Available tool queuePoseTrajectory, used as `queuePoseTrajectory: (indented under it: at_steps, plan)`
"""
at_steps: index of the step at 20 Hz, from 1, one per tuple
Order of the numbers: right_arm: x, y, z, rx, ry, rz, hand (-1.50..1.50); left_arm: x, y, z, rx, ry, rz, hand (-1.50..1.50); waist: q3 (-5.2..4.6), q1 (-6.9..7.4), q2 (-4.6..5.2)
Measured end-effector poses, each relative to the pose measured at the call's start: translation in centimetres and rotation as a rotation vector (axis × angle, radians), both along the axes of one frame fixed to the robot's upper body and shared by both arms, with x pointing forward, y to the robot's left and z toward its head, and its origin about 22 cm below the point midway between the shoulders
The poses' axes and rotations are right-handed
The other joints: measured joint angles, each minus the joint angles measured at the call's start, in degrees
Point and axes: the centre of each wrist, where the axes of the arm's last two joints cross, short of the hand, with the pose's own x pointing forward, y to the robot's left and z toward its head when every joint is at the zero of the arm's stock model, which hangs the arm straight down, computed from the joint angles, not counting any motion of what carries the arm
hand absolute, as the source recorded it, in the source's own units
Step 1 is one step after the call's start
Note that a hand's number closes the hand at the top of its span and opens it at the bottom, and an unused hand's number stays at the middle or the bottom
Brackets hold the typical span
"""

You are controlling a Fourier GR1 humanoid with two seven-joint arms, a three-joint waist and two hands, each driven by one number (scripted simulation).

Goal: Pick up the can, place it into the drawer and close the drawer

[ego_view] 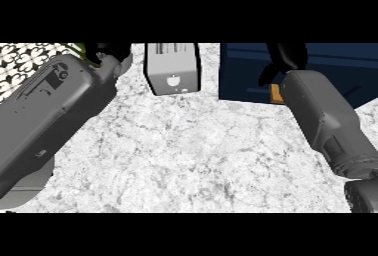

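The marble counter (pixel 184 155) filled most of the head view, pale and veined. Across it lay the two grey forearms. The left forearm (pixel 52 115) came up from the lower left edge, and the right forearm (pixel 325 125) reached from the lower right toward the navy drawer (pixel 332 70) at the upper right, which stood open with its dark inside showing.

Between the arms, near the top edge, a white carton with an apple mark (pixel 173 67) stood on the counter, apart from both hands.

The right hand (pixel 284 57) hung over the drawer's inside, its black fingers pointing down; whether they were curled could not be told. A small orange patch (pixel 276 93) showed just beside the wrist at the drawer's edge. This was probably the can, but too little showed to be sure, or to tell whether it was gripped or already resting inside.

The left hand (pixel 111 52) sat at the top left, mostly cut off, so its fingers could not be judged.

The risks: if the can sat on the drawer's lip rather than inside, letting go could tip it out. Closing could also jam on it, or on the wrist.
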Motion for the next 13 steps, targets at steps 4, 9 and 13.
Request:
queuePoseTrajectory:
  at_steps: [4,9,13]
  plan:
    - [0.17,0.03,0.34,0.115,0.053,0.065,-1.50,-0.18,0.27,0.02,-0.001,0.003,-0.006,-1.50,0.16,-0.24,0.14]
    - [0.36,-0.10,0.79,0.381,0.101,0.109,-1.50,-0.59,0.40,-0.31,0.001,0.009,-0.008,-1.50,0.20,-0.43,-0.25]
    - [0.44,0.13,0.95,0.547,0.099,0.144,-1.50,-0.92,0.42,-0.33,0.000,0.014,-0.005,-1.50,0.14,-0.66,-0.35]
